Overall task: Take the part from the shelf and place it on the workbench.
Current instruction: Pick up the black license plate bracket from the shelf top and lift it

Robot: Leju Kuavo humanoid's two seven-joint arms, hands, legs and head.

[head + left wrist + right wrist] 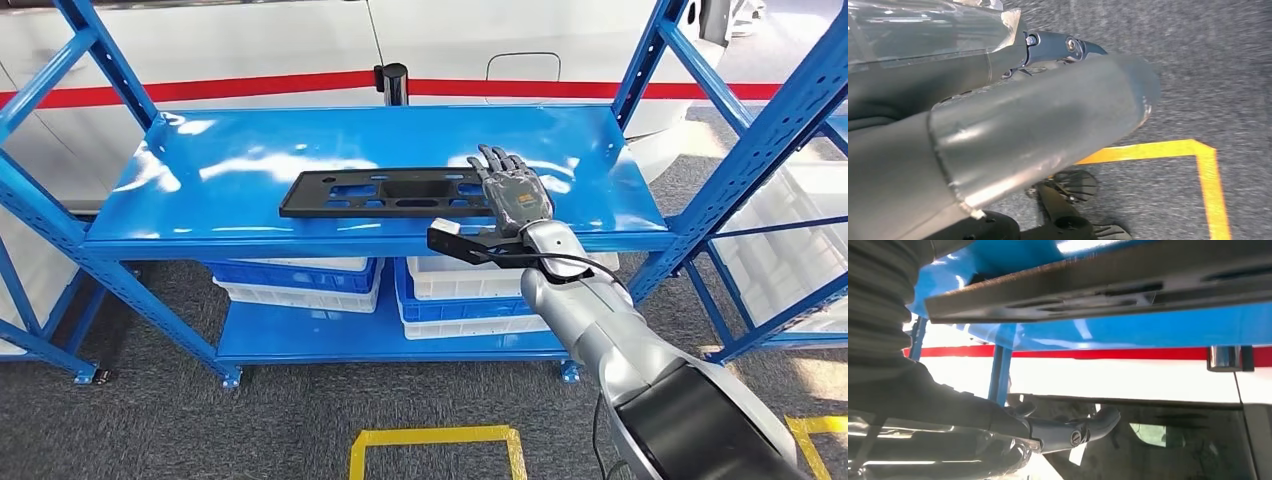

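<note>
Head view: right robot hand point(513, 190) spread flat over the part's point(385, 193) end on the shelf point(240, 160), grasping nothing; wrist view shows the part's edge

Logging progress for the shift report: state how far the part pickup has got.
Early stage. Done: the right hand has reached the black part, fingers extended over its end. In hand: nothing gripped; the part lies flat on the blue shelf. Left: grasp, lift, carry to the workbench.

You are in a workshop or warehouse. Blue steel shelving point(400, 160) holds stacked plastic bins point(300, 280). Yellow floor tape point(435, 437) marks grey carpet.
</note>
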